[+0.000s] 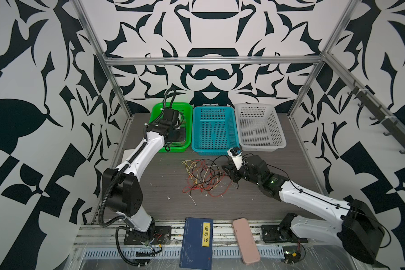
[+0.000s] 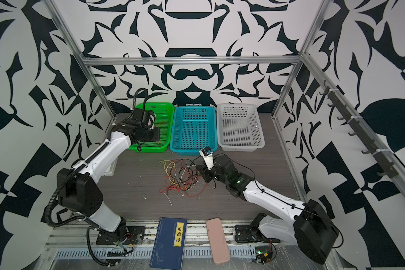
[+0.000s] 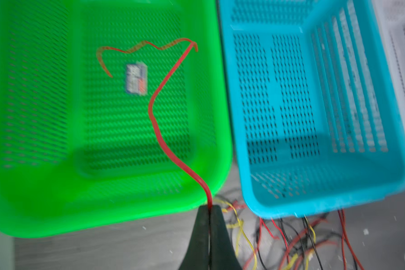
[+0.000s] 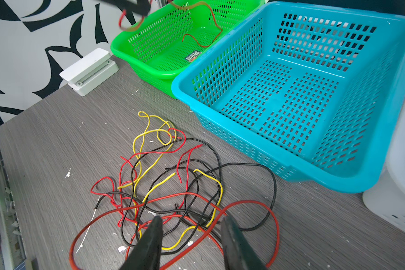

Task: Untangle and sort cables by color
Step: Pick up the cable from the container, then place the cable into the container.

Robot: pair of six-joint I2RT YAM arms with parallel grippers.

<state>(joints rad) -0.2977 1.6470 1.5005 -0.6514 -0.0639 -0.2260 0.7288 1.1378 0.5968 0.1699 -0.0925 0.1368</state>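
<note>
Cables (image 4: 173,194) lie tangled on grey woodgrain table (image 4: 56,140).

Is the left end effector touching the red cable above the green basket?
Touching. The left wrist view shows the left end effector shut on the red cable, which emerges from between its fingertips and runs out over the green basket.

cables (image 1: 205,177) on table (image 1: 164,205), baskets (image 1: 211,151) behind them

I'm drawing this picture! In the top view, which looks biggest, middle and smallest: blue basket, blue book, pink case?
1. blue basket
2. blue book, only slightly smaller-looking; it lies nearer the camera, so unsure
3. pink case, clearly smallest
</note>
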